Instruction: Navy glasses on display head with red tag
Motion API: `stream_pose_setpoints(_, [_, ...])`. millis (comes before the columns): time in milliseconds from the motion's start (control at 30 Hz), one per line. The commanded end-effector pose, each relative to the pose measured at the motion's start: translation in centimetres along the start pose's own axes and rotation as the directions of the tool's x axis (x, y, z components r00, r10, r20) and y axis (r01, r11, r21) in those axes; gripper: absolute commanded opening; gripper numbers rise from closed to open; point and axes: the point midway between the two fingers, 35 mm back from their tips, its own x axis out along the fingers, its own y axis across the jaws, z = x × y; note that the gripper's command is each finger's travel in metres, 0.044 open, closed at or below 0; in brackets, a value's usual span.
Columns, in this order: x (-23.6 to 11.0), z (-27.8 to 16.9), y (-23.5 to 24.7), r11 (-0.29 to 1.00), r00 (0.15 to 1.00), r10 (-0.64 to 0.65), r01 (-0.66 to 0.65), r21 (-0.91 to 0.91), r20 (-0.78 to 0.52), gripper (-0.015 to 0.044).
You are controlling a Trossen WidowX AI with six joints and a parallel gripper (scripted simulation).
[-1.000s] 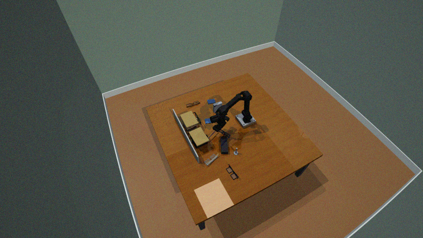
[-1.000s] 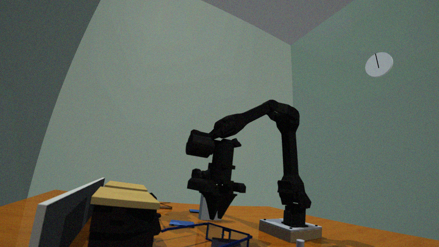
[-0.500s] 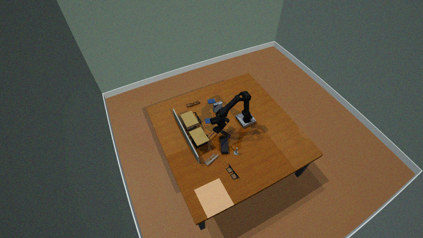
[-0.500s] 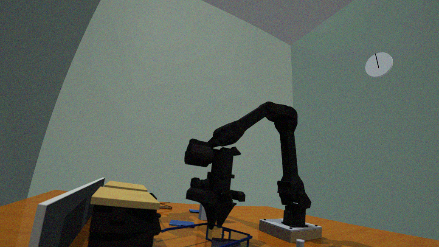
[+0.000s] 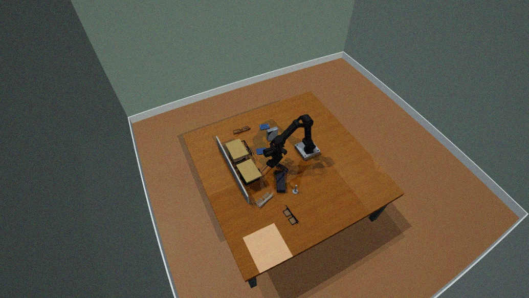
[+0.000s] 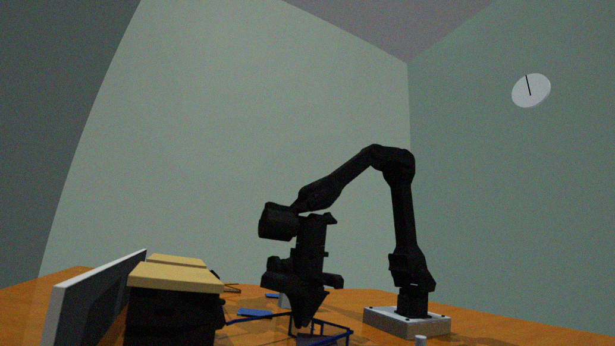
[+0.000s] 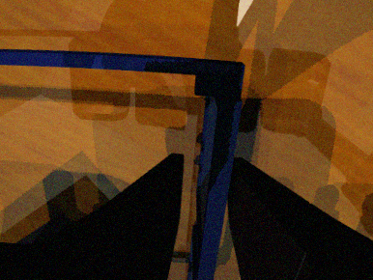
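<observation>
The navy glasses [image 5: 283,168] [image 6: 258,318] [image 7: 29,58] stand with the front frame near my gripper and a temple reaching toward the heads. My gripper [image 5: 270,165] [image 6: 301,325] [image 7: 205,167] points down with its fingers either side of the front frame. The fingers are narrowly apart; the wrist view shows a gap between the left finger and the frame. Two dark display heads with tan tops stand side by side: the nearer head [image 5: 248,170] [image 6: 172,315] and the farther head [image 5: 237,148] [image 6: 176,260]. I cannot make out the red tag.
A pale panel [image 5: 233,168] [image 6: 53,318] stands behind the heads. A dark case [image 5: 281,182] and a small white stand [image 5: 295,191] are near the gripper. Other glasses [image 5: 290,214] [image 5: 241,129], clear glasses [image 5: 264,199], blue cloths [image 5: 264,126] [image 6: 254,313] and a pale sheet [image 5: 267,247] lie around.
</observation>
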Motion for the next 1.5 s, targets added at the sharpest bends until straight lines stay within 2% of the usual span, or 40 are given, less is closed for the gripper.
stream_pose_setpoints(0, [-0.1,0.0,0.0,1.000,1.000,0.001,-0.001,0.000,0.000,0.0002])
stream_pose_setpoints(333, [-0.6,0.1,0.1,1.000,1.000,0.001,-0.001,0.000,0.000,0.0000])
stream_pose_setpoints(933, [-9.6,0.1,0.5,1.000,1.000,-0.004,0.004,0.001,-0.005,0.0000])
stream_pose_setpoints(1133, [-9.8,-0.4,0.7,1.000,1.000,-0.008,0.008,0.017,0.013,0.0000])
stream_pose_setpoints(1467, [-10.6,-3.5,1.7,0.994,0.992,-0.011,-0.002,0.108,0.123,0.0000])
